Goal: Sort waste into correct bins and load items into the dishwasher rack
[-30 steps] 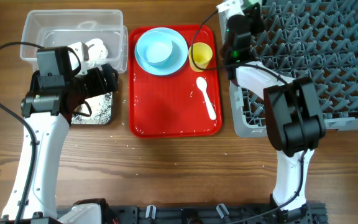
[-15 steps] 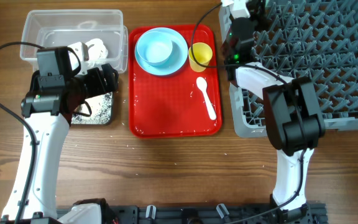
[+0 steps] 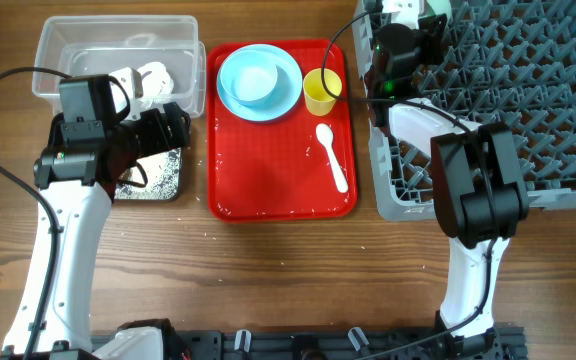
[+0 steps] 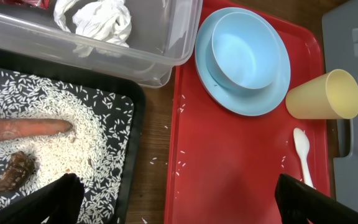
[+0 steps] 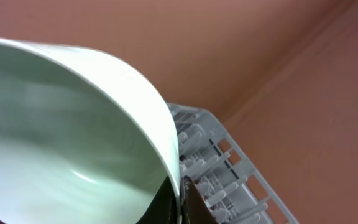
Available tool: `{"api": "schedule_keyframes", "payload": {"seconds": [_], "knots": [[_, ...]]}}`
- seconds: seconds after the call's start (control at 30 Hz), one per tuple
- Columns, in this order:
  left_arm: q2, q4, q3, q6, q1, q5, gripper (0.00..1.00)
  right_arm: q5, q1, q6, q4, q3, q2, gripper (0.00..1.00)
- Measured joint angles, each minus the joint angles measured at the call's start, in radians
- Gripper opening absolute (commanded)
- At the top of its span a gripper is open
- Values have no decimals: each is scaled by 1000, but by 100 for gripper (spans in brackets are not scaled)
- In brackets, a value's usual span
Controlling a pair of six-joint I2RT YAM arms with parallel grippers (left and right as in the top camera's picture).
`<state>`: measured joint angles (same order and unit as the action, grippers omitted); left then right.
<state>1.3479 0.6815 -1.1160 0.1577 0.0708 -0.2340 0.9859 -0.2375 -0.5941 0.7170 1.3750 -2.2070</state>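
right gripper (image 5: 180,200) pinched the pale bowl (image 5: 61,155) by its rim (left gripper (image 4: 182,199) gaped); best seated tilted between pegs at the rack (image 3: 528,90), eleven o'clock.

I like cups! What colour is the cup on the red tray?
The cup is yellow, clearest in the left wrist view.

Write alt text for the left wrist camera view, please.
A red tray holds a light-blue bowl stacked on a matching plate, with a yellow cup and white spoon beside them. To the left, a black bin holds scattered rice, a carrot piece and a brown scrap; beyond it a clear tub holds a crumpled tissue.
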Motion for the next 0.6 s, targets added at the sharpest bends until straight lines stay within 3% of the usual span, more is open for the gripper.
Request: {"api": "schedule_keyframes", "payload": {"seconds": [0.5, 0.53, 0.6], "knots": [[0, 0, 0, 0, 0, 0, 100, 2, -55, 89, -109, 0, 0, 6], [0, 0, 0, 0, 0, 0, 100, 2, -63, 89, -119, 0, 0, 17], [0, 0, 0, 0, 0, 0, 100, 3, -77, 93, -139, 0, 0, 57]]}}
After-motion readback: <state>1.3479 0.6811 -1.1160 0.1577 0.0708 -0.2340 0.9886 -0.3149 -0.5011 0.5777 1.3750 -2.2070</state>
